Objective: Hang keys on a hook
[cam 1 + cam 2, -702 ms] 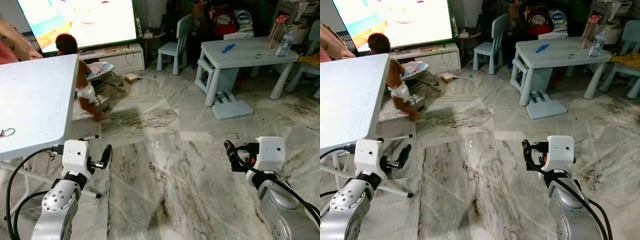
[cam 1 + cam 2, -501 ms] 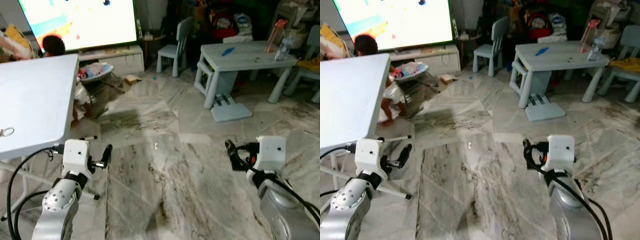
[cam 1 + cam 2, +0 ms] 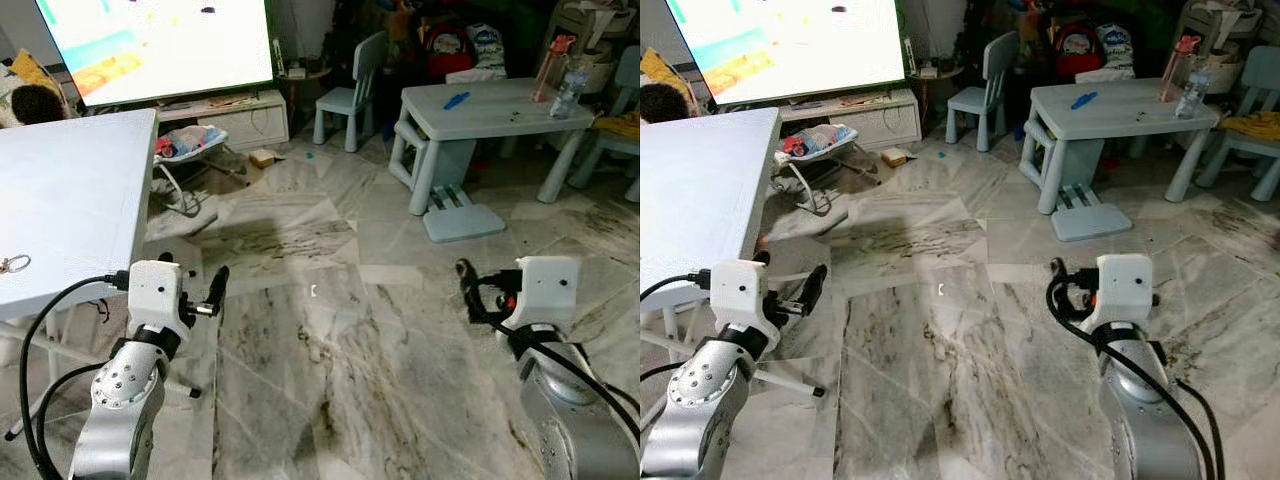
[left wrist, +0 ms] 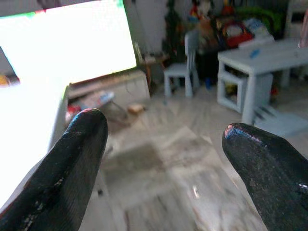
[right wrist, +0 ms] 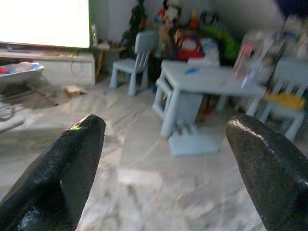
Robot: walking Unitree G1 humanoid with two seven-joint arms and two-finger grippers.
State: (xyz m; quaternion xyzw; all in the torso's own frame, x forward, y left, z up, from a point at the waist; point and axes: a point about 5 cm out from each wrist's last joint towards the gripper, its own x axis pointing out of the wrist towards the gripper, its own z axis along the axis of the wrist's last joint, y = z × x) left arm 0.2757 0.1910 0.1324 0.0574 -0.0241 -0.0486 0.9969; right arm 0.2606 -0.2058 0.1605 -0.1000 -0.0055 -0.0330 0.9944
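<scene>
Marble-floored living room, small metal key ring (image 3: 14, 264) sitting near white folding table (image 3: 70, 200) edge, both grippers (image 4: 163, 144) (image 5: 166, 154) hanging spread and empty, clear of the key ring

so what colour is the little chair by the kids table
Pale blue, like the kids table beside it. The chair shows best in the left eye view.

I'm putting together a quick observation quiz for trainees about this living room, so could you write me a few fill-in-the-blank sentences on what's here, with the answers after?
1. The keys lie on the white folding table, on the robot's ____ side.
2. The left gripper has its fingers ____, with nothing between them.
3. A blue marker lies on the small ____ children's table.
4. The small chair stands ____ on the marble floor.

Missing words: left; open; blue; upright
</scene>
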